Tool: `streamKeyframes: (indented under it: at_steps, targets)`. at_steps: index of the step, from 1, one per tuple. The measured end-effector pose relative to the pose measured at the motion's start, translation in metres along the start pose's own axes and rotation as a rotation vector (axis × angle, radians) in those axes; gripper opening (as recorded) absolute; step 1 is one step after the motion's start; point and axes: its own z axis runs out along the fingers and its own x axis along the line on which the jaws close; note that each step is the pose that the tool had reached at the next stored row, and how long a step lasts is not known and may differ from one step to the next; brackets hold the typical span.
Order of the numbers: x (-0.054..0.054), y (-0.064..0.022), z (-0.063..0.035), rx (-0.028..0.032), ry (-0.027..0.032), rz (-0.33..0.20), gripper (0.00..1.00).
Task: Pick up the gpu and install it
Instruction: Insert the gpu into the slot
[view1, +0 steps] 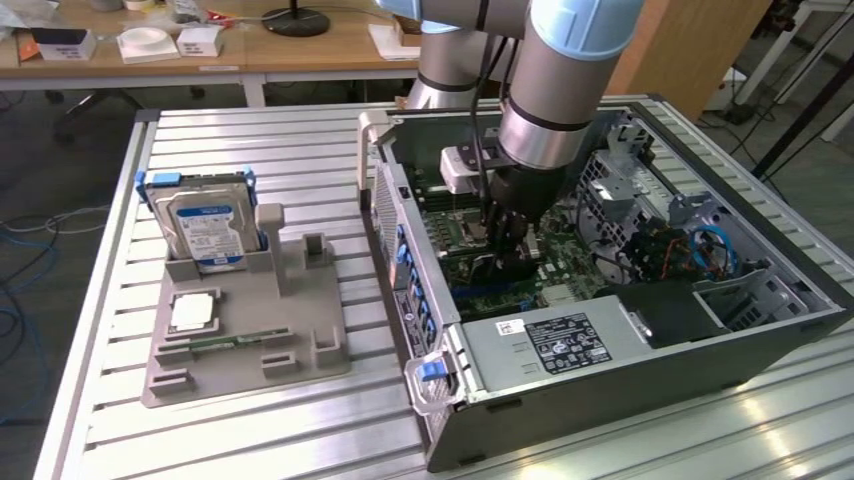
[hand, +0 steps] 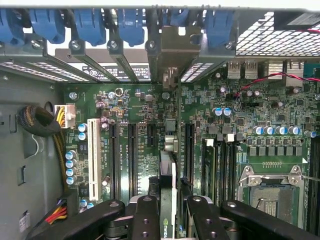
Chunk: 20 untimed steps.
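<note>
Dark, thin card edge-on between the jaws: the gpu (hand: 169, 200) is clamped by the gripper (hand: 170, 212), low centre of the wrist frame. Its long axis runs straight ahead toward the rear slot brackets (hand: 125, 60), parallel to the black expansion slots (hand: 131, 155) on the green motherboard (hand: 250, 107). In the exterior view, mid-frame, the gripper (view1: 514, 262) sits deep inside the grey steel case (view1: 747, 330), directly over the slots. Matte black jaw links; perforated metal grilles.

A lab: open computer case (view1: 641, 330) on slatted aluminium bench (view1: 267, 130).
</note>
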Motion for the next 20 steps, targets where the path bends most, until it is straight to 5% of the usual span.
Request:
streamKeyframes:
  at_steps: [20]
  targets:
    - [-0.0001, 0.0000, 0.0085, -0.0001, -0.0003, 0.000, 0.26]
